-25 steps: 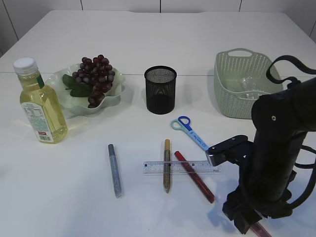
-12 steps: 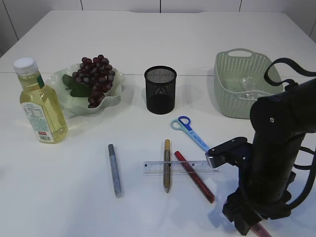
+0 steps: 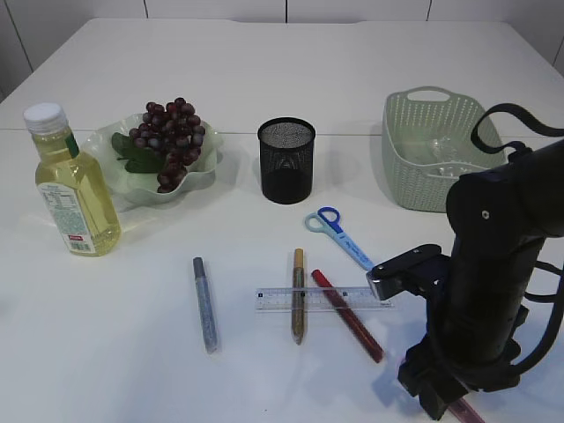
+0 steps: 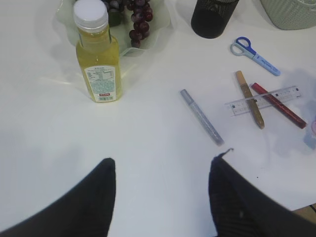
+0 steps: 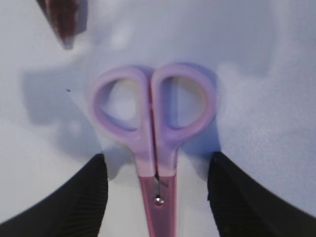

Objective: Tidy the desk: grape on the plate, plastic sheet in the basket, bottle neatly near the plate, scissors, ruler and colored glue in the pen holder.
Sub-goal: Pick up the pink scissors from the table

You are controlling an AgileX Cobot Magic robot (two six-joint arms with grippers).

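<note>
Scissors [image 5: 155, 143], the pink pair, lie flat on the worktop [image 3: 132, 352] directly under my right hand [image 5: 155, 197], its fingers spread apart either side of the blades, not yet touching. Over the last second the arm has barely shifted, so I judge it poised to close. My left hand [image 4: 160, 197] hangs open, empty.

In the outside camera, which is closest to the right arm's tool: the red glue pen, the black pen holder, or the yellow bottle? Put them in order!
From the right tool, low at the front right:
1. Red glue pen, just to its left.
2. Black pen holder, farther back, mid-table.
3. Yellow bottle, far left.
</note>
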